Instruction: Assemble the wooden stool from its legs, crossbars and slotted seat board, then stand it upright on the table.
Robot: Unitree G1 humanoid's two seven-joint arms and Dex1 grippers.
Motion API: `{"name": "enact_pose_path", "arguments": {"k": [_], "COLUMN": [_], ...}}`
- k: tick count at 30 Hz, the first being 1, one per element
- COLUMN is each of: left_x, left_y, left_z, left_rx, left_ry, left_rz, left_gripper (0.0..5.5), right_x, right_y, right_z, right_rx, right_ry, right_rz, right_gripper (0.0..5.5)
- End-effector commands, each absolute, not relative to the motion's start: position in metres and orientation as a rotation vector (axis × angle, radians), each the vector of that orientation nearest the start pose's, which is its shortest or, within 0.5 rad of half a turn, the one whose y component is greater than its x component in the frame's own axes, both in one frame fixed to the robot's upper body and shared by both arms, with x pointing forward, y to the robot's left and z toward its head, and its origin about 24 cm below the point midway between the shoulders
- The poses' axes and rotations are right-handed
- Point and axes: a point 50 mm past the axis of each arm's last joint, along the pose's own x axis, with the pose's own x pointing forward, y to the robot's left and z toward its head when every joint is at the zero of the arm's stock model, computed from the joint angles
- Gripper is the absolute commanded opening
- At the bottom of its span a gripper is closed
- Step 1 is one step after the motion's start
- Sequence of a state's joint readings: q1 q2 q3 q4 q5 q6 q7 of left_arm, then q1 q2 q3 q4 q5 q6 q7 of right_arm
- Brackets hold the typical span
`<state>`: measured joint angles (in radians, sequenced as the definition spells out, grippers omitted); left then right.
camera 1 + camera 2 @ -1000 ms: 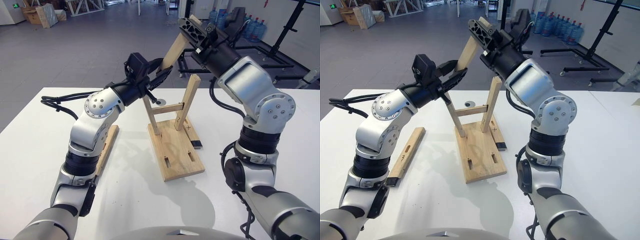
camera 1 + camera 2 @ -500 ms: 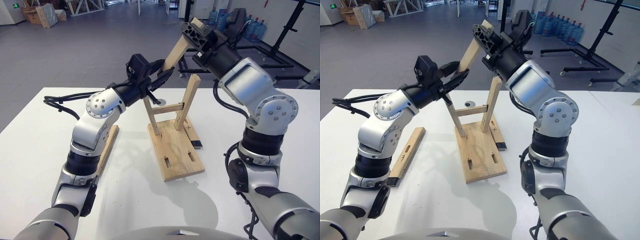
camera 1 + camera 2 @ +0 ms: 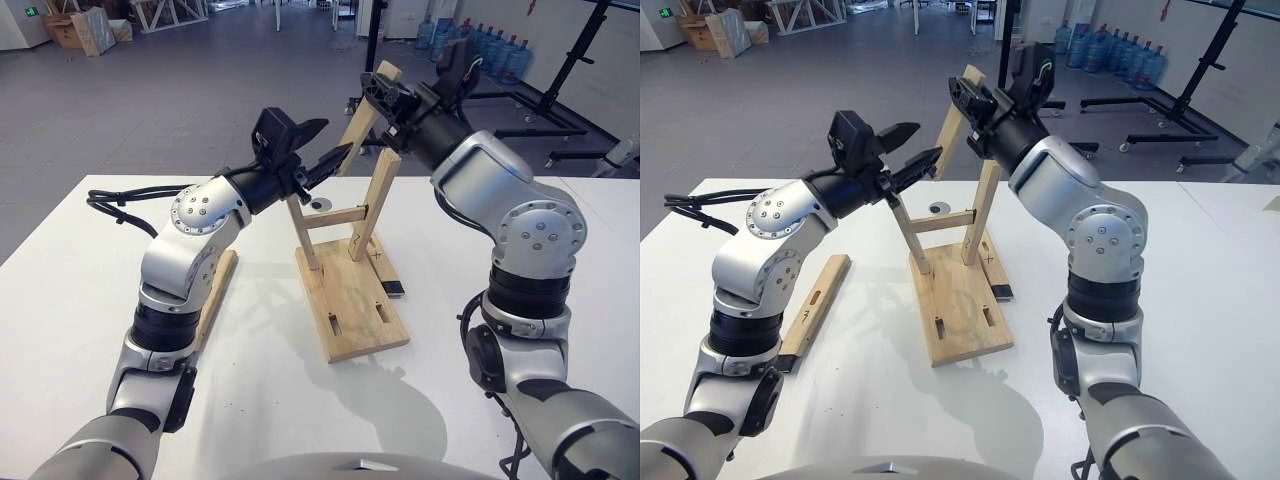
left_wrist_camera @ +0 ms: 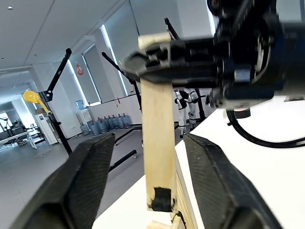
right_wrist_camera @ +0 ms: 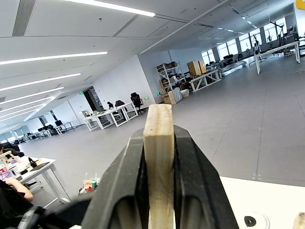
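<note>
The right gripper (image 3: 380,90) is clamped on the upper end of a pale, flat wooden leg (image 4: 158,143) and holds it slanted in the air over the far side of the white worktop (image 3: 80,290). The left gripper (image 3: 325,143) is spread wide, with one finger on each side of the leg's lower part and, it seems, not touching. I judge it has just let go of the leg. Below, the pale slotted seat board (image 3: 352,305) lies flat near the worktop's middle. Two upright legs (image 3: 374,205) joined by a crossbar (image 3: 336,216) stand in its slots. Another wooden bar (image 3: 215,295) lies toward the left edge.
</note>
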<state>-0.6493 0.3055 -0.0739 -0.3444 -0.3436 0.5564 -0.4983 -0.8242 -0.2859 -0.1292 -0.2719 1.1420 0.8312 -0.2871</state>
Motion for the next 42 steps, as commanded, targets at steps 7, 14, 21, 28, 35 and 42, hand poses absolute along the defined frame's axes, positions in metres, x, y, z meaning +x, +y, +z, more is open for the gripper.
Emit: {"name": "enact_pose_path", "arguments": {"k": [7,14,21,28,35,42], "left_x": [0.275,0.305,0.33,0.342,0.348,0.349], "left_y": [0.189,0.244,0.236,0.225,0.216,0.214], "left_z": [0.342,0.303,0.253,0.234,0.229,0.227], "left_rx": [-0.3,-0.422,-0.385,-0.353,-0.343,-0.34], "left_ry": [-0.55,-0.442,-0.297,-0.24,-0.217,-0.214], "left_rz": [-0.676,-0.405,-0.416,-0.462,-0.499,-0.504], "left_gripper": [3.85,3.85,3.85,3.85,3.85,3.85], "right_x": [0.249,0.289,0.328,0.362,0.378,0.371], "right_y": [-0.242,-0.297,-0.265,-0.235,-0.203,-0.19], "right_z": [0.33,0.195,0.093,0.09,0.09,0.061], "right_rx": [0.492,0.581,0.525,0.559,0.828,0.794], "right_ry": [-0.296,-0.114,-0.049,-0.068,-0.087,0.012], "right_rz": [0.563,0.106,0.058,0.133,0.225,0.191], "right_gripper": [0.39,0.39,0.39,0.39,0.39,0.39]}}
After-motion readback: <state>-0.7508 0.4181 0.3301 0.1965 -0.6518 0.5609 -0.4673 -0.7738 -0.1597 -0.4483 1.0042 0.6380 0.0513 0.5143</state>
